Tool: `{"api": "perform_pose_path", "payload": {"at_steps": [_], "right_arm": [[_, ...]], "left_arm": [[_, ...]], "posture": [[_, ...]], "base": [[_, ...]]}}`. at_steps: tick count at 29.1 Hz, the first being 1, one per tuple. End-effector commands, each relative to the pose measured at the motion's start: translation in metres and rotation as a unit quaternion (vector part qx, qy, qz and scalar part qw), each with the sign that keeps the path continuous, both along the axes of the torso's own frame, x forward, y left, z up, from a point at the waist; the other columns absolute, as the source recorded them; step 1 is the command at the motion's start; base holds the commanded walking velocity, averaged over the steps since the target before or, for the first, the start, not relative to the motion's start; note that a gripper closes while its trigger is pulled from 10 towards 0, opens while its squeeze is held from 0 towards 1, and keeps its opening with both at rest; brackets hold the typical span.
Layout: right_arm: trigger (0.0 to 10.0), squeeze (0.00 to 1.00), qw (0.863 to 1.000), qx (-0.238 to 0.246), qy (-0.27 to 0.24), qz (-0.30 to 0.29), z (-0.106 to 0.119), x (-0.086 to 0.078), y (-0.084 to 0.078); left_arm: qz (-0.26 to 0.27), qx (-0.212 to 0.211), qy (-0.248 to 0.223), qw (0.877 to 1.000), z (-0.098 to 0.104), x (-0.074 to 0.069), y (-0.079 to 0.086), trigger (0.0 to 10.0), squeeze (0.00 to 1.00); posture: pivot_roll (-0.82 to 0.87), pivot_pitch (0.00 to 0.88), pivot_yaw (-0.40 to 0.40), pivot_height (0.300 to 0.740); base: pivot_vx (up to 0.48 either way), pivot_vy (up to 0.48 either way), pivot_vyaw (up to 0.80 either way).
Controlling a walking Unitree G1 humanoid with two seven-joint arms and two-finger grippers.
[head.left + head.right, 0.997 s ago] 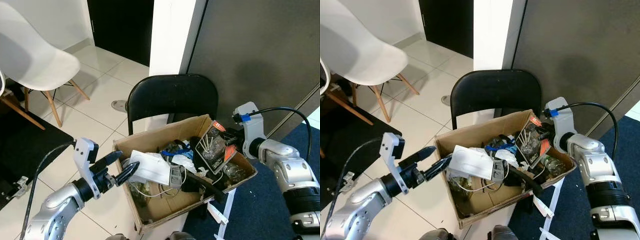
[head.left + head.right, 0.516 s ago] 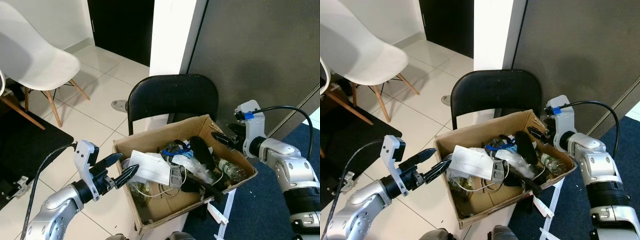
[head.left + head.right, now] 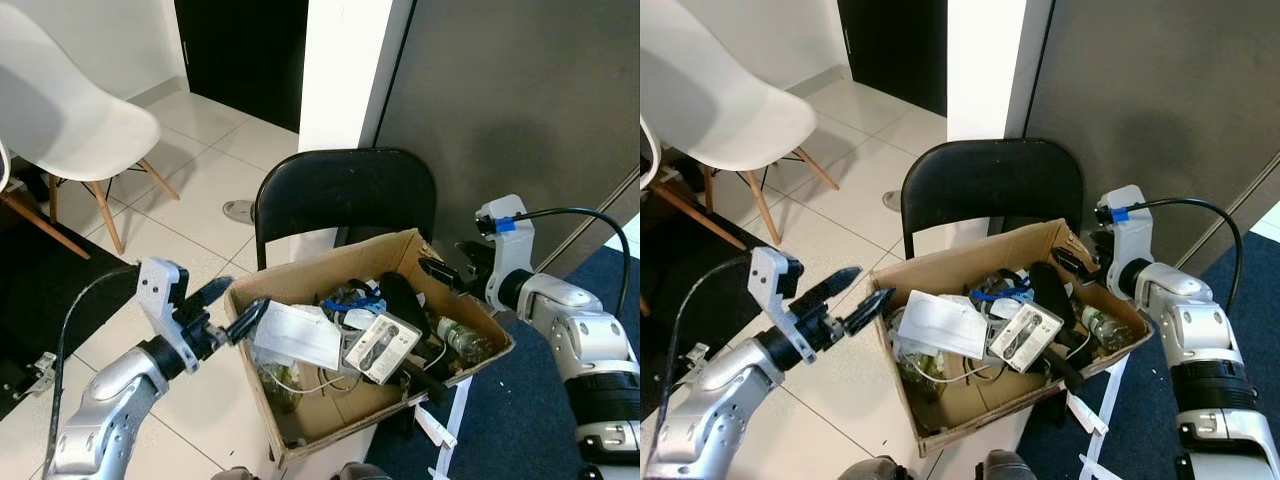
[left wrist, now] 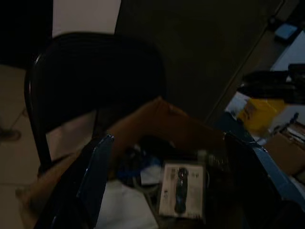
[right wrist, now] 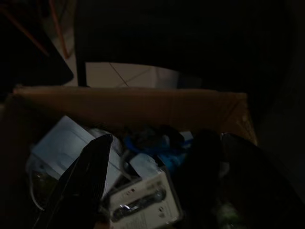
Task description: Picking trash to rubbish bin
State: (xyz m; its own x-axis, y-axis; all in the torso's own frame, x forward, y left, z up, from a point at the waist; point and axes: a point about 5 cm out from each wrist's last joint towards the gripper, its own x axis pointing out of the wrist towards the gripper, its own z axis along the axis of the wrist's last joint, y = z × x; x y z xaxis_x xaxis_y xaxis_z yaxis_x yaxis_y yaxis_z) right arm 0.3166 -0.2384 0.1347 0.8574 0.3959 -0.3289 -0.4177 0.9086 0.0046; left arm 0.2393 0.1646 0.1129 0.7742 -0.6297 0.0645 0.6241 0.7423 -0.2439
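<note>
Cardboard box (image 3: pixel 330 262) on black chair (image 3: pixel 345 195) brims with trash; boxed gadget pack (image 3: pixel 381 345) at centre, light, stiff, best taken by edges; left pincer (image 3: pixel 228 311) at 9 o'clock and right pincer (image 3: pixel 448 275) at 2 o'clock both released, empty.

**Bright head views, murky wrist views**

Both eye views are evenly lit and sharp, with pale sheen on the floor tiles (image 3: pixel 200 190) and soft shadow on the grey wall (image 3: pixel 520 120). Both wrist views are very dim and grainy; the cardboard box (image 5: pixel 128 102) barely emerges from darkness.
</note>
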Motion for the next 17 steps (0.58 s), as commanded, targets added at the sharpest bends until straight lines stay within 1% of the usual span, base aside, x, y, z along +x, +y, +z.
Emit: {"api": "perform_pose_path", "payload": {"at_steps": [1,2,3,4,5,12,13,15,17], "right_arm": [[10.0,0.00,1.000,0.010,-0.020,-0.002,0.0090,0.0020,-0.0001],[10.0,0.00,1.000,0.010,-0.020,-0.002,0.0090,0.0020,-0.0001],[10.0,0.00,0.999,0.022,-0.028,0.001,0.0117,0.0026,0.0026],[10.0,0.00,0.999,0.025,-0.030,0.003,0.0127,0.0028,0.0036],[10.0,0.00,0.999,0.027,-0.033,0.006,0.0135,0.0030,0.0053],[10.0,0.00,0.999,0.029,-0.034,0.009,0.0128,0.0032,0.0072],[10.0,0.00,0.999,0.029,-0.034,0.009,0.0127,0.0032,0.0074],[10.0,0.00,0.999,0.030,-0.034,0.010,0.0126,0.0031,0.0077],[10.0,0.00,0.999,0.030,-0.034,0.010,0.0126,0.0030,0.0078]], "left_arm": [[0.011,-0.013,0.000,1.000,0.0003,0.0017,-0.0019,10.0,0.00],[0.011,-0.013,0.000,1.000,0.0003,0.0017,-0.0019,10.0,0.00],[0.014,-0.007,-0.007,1.000,0.0026,0.0031,-0.0028,10.0,0.00],[0.013,-0.003,-0.010,1.000,0.0037,0.0034,-0.0037,10.0,0.00],[0.009,0.003,-0.011,1.000,0.0046,0.0032,-0.0059,10.0,0.00],[0.010,0.000,-0.012,1.000,0.0067,0.0042,-0.0080,10.0,0.00],[0.010,0.001,-0.009,1.000,0.0065,0.0042,-0.0082,10.0,0.00],[0.013,0.012,0.001,1.000,0.0037,0.0046,-0.0091,10.0,0.00],[0.022,0.034,0.010,0.999,-0.0006,0.0056,-0.0090,10.0,0.00]], "posture": [[-0.06,0.000,-0.050,0.740],[-0.06,0.000,-0.050,0.740],[-0.06,0.000,-0.050,0.740],[-0.06,0.000,-0.050,0.740],[-0.06,0.000,-0.050,0.740],[-0.06,0.000,-0.050,0.740],[-0.06,0.000,-0.051,0.740],[-0.06,0.000,-0.051,0.740],[-0.06,0.000,-0.051,0.740]], "base": [[0.000,0.000,0.00],[0.000,0.000,0.00],[0.000,0.000,0.00],[0.000,0.000,0.00],[0.000,-0.292,0.00],[0.000,-0.290,0.00],[0.000,0.000,0.00],[0.000,0.000,0.00],[0.000,0.000,0.00]]}}
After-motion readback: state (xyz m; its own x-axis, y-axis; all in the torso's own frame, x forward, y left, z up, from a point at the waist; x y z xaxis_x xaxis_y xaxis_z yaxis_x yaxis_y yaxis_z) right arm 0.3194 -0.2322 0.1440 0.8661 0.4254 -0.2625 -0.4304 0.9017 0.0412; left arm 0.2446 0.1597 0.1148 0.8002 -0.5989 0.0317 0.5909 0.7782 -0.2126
